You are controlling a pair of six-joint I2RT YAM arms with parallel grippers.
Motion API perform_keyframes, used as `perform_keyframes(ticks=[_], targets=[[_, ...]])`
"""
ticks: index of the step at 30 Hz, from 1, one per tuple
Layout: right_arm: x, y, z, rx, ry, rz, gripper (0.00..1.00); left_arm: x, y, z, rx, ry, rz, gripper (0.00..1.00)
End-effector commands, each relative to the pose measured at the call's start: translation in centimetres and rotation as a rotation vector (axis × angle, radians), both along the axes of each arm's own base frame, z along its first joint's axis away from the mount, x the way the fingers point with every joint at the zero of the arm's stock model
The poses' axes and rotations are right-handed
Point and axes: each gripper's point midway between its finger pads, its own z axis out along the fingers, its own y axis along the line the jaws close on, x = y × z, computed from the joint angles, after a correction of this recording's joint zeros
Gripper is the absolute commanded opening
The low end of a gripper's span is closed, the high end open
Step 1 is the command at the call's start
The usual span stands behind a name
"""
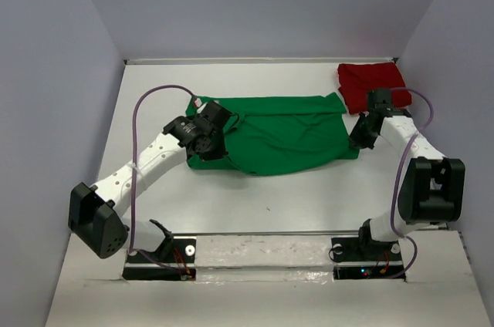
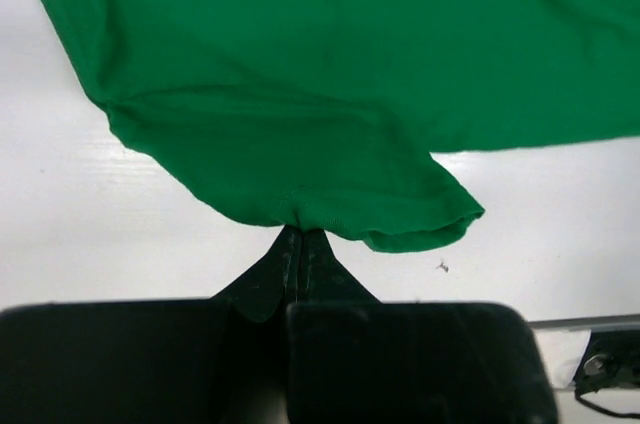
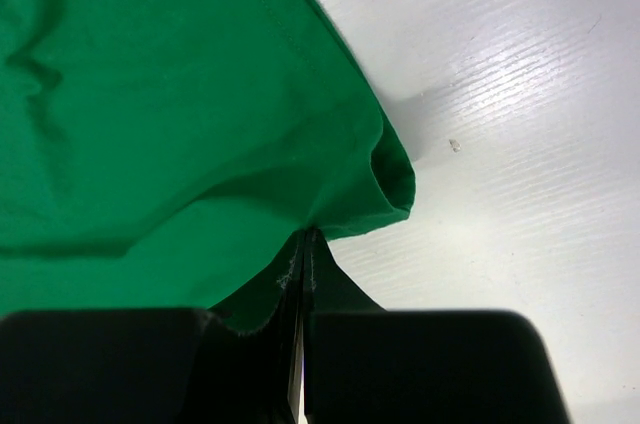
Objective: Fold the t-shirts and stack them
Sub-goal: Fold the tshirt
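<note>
Pinching opposite edges of green t-shirt [image 1: 285, 134], left fingers [image 2: 275, 274] and right fingers [image 3: 335, 289] both closed, table [image 1: 309, 196] around.

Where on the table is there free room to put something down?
Bare table lies between the green shirt and the arm bases, and in the far strip behind that shirt. The far right corner is crowded: the red shirt and the right arm.
</note>
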Motion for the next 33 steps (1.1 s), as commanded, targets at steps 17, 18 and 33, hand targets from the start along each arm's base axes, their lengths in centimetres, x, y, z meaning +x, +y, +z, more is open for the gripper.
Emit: perform_keyframes(ticks=[17, 18, 33], targets=[[7.2, 0.6, 3.4, -0.013, -0.096, 0.124, 0.00, 9.2, 6.1, 6.1, 0.064, -0.176, 0.204, 0.00], [7.6, 0.6, 3.5, -0.016, -0.103, 0.131, 0.00, 9.7, 6.7, 5.9, 0.076, -0.170, 0.220, 0.00], [12.2, 0.0, 4.1, -0.144, -0.094, 0.178, 0.00, 14.5, 7.3, 5.1, 0.125, -0.147, 0.190, 0.00]])
